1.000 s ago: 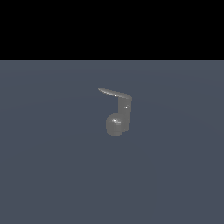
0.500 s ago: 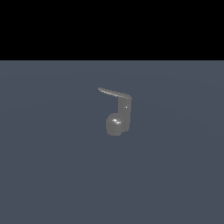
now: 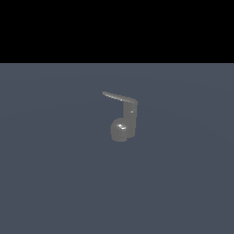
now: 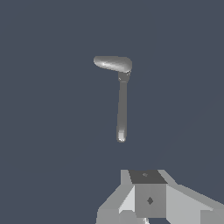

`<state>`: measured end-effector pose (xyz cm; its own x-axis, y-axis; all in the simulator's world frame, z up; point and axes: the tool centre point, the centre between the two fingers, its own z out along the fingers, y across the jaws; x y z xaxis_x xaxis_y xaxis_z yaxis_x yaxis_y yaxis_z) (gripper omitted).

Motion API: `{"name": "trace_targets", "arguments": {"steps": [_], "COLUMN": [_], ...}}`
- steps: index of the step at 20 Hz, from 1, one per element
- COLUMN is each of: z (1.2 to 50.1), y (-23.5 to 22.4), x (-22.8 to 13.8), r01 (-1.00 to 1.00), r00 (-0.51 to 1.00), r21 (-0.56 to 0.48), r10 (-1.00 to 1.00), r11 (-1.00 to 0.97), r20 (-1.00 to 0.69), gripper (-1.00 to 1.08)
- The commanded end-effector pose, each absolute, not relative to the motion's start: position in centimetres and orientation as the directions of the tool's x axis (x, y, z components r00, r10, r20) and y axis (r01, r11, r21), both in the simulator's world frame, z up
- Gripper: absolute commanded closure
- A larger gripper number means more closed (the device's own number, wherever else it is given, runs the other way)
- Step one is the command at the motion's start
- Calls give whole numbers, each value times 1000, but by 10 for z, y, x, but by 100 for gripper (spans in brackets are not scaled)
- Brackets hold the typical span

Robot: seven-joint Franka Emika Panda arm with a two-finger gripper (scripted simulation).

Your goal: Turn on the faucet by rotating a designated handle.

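The faucet (image 3: 123, 123) is a small glossy grey fixture standing alone on the flat grey floor. It has a rounded base (image 3: 119, 130) and a short upright column (image 3: 131, 114). The handle (image 3: 119, 96) is a thin lever reaching from the column's top toward the exterior view's left. In the wrist view the handle (image 4: 122, 109) shows from above as a long thin bar, with a short bent piece (image 4: 113, 63) at its far end. My gripper (image 4: 146, 177) shows only as grey blocks at the wrist view's edge. It is apart from the handle's tip and touches nothing. It is not in the exterior view.
Flat grey-blue floor (image 3: 55, 183) spreads all around the faucet. A black band fills the upper part of the exterior view. No other objects show.
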<state>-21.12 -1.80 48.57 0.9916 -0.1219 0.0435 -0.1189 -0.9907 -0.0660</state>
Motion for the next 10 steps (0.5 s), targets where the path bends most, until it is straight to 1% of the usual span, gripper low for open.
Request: {"name": "trace_targets", "arguments": {"steps": [1, 10], "z": [481, 455], "y": [-16, -8], "x": [-200, -145], "r01": [-160, -374], "r00": [986, 927], "r21": [-84, -145], "r10": [-164, -374], "r11": [-983, -916], "r20": [33, -34], "gripper": [108, 108]}}
